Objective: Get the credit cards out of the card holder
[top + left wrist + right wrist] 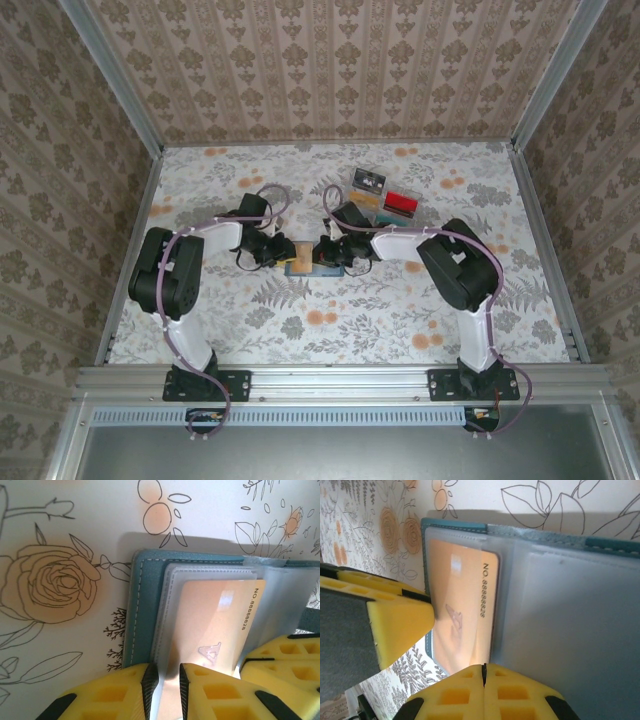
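Observation:
The teal card holder (300,266) lies open on the floral table between both grippers. In its clear pocket sits an orange-tan credit card (215,615) (455,580) with a printed number. The holder's teal edge (142,610) (455,525) frames the pockets. My left gripper (167,672) (283,256) points down at the near end of that card, its jaws a narrow gap apart with nothing pinched. My right gripper (483,667) (328,258) is nearly shut, pads almost touching, at the seam beside the card. The other panel's pocket (570,620) looks pale grey; whether it holds a card is unclear.
A clear compartment tray (385,195) with red and black blocks stands behind the right gripper. The right gripper's yellow fingers (285,665) crowd the left wrist view, and a left finger (395,625) sits close by the card. Patterned walls enclose the table.

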`<state>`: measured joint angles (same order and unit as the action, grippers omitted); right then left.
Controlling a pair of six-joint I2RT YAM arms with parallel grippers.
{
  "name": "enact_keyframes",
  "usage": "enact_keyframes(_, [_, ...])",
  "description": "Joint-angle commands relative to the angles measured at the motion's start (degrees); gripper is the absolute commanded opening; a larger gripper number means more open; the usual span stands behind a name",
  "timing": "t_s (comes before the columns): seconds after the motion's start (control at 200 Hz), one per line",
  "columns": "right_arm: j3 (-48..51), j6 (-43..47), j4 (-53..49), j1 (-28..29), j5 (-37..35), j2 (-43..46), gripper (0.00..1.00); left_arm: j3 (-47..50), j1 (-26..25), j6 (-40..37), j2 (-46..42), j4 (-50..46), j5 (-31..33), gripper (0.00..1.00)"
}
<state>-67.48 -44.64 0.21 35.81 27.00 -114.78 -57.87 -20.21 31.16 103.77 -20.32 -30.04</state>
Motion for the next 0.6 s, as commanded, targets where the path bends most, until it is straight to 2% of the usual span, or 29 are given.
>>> enact_keyframes(0.0, [1.7,1.7,0.0,-0.6,-0.7,3.2,0.01,0.7,0.0,-1.9,-0.4,-3.6,1.7,0.25])
enact_keyframes(0.19, [1.9,1.2,0.0,-0.8,-0.1,2.6,0.01,0.5,0.0,-2.0,0.4,-3.8,1.1,0.24])
enact_keyframes(0.36, [-0.2,-0.4,0.4,-0.7,2.3,0.2,0.18,0.6,0.0,-1.7,0.9,-3.7,1.1,0.21])
enact_keyframes(0.595, [-2.8,-0.2,-2.4,-0.7,2.6,-2.3,0.22,0.8,0.0,-1.8,0.9,-3.8,1.2,0.2])
